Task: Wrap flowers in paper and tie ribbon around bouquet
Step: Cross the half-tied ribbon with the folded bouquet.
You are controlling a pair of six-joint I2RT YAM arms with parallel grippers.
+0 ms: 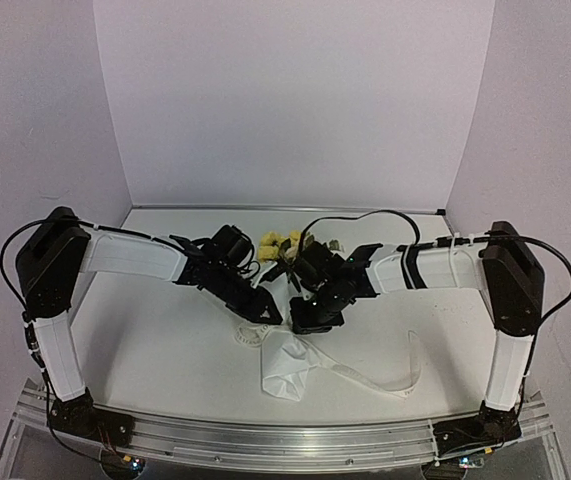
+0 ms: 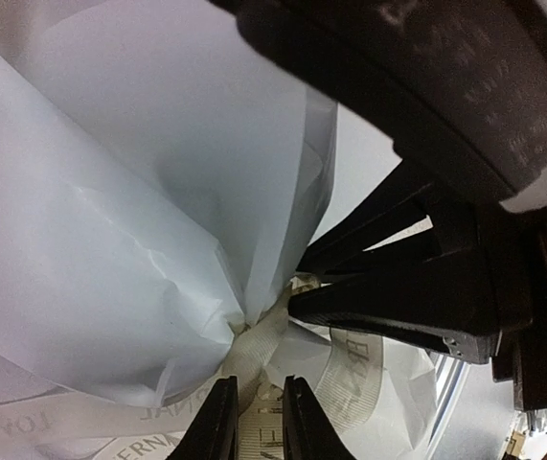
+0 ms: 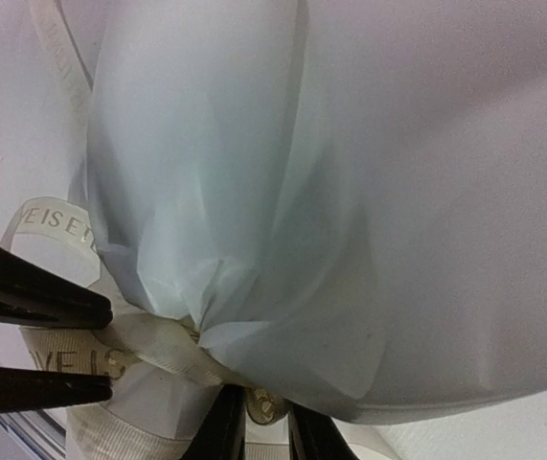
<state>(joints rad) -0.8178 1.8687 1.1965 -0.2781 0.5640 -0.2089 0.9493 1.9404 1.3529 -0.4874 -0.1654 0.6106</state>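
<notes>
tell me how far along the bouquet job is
Done: the paper is gathered around the flowers, and the ribbon wraps its pinched neck. In hand: right gripper is closing on ribbon at the neck. Left: no finished bow shows yet.

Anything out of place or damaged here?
Nothing spilled or torn. The paper is bunched where the ribbon cinches it, and one ribbon end trails loose across the table on the right arm's side.
</notes>
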